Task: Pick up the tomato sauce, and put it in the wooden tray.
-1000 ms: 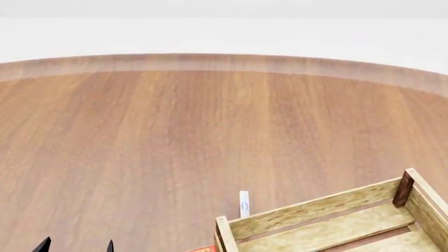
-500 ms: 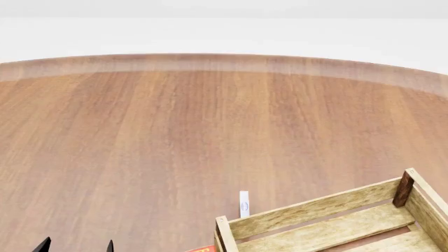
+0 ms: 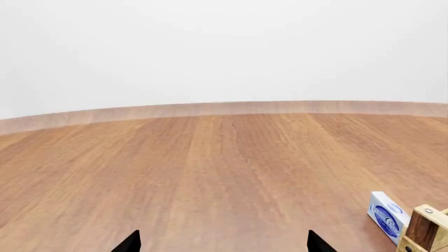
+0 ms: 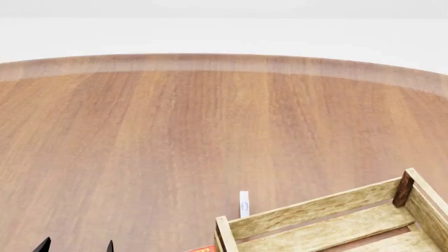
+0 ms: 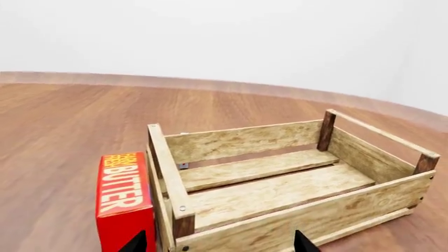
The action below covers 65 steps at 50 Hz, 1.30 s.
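Note:
The tomato sauce is out of view in every frame. The wooden tray [image 4: 315, 210], a pale slatted crate with dark corner posts, sits at the lower right of the head view and holds nothing. In the right wrist view the wooden tray [image 5: 245, 140] lies just beyond my right gripper [image 5: 220, 244], which is open with its tips astride the near corner post. One corner of the wooden tray [image 3: 427, 233] shows in the left wrist view. My left gripper [image 3: 222, 244] is open over bare wood, and in the head view the left gripper [image 4: 77, 247] shows only as two dark tips.
A red butter box [image 5: 125, 199] stands upright against the tray's outer left side; a sliver of the butter box [image 4: 203, 249] shows in the head view. A small white and blue box [image 3: 387, 216] stands by the tray's far corner, the same box [image 4: 244, 203]. The round wooden table [image 4: 175, 131] ends at a curved rim.

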{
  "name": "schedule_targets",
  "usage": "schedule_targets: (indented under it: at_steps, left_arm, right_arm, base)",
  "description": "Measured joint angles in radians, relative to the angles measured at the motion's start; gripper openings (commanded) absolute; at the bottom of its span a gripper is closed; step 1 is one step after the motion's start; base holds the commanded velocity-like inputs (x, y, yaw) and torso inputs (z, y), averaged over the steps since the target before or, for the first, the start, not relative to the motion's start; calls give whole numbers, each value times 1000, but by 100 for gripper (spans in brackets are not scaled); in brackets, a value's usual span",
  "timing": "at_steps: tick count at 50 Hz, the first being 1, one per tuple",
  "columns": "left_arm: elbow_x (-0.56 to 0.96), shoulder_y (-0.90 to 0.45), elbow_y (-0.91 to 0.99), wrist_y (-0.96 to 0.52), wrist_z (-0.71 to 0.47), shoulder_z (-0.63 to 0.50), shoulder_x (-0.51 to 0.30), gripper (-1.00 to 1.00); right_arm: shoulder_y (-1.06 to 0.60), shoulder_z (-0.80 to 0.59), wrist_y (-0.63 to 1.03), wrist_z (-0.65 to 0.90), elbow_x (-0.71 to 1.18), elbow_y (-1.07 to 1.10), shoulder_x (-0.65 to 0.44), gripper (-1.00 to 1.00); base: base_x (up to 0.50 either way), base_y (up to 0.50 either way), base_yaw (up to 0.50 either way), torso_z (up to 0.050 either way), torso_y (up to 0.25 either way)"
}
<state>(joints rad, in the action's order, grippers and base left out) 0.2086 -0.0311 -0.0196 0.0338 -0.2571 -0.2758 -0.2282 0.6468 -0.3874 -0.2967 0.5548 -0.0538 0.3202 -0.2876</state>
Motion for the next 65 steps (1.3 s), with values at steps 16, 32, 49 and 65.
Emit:
schedule_targets:
  at_steps: [16,32,49,65]
  left_arm:
    - [5,-2,-2,3,-6,-7,-5,100]
    - [11,-5,-4,4,-11,-14,-9,100]
    - [17,-6,-1,3,-17,-20,-15,100]
    - [22,-8,-1,4,-23,-26,-20,100]
  right_arm:
    - [4,-21,-10,10,-3,-21,-9,100]
    - [-7,-38,-4,11,18,-60,-14,100]
    - [-13,-51,0,18,30,-81,-21,100]
    - [-22,-59,4,25,48,-107,-25,100]
  base:
    - [0,0,0,0,0]
    - [0,0,0,0,0]
    - [0,0,0,0,0]
    - [0,0,0,0,0]
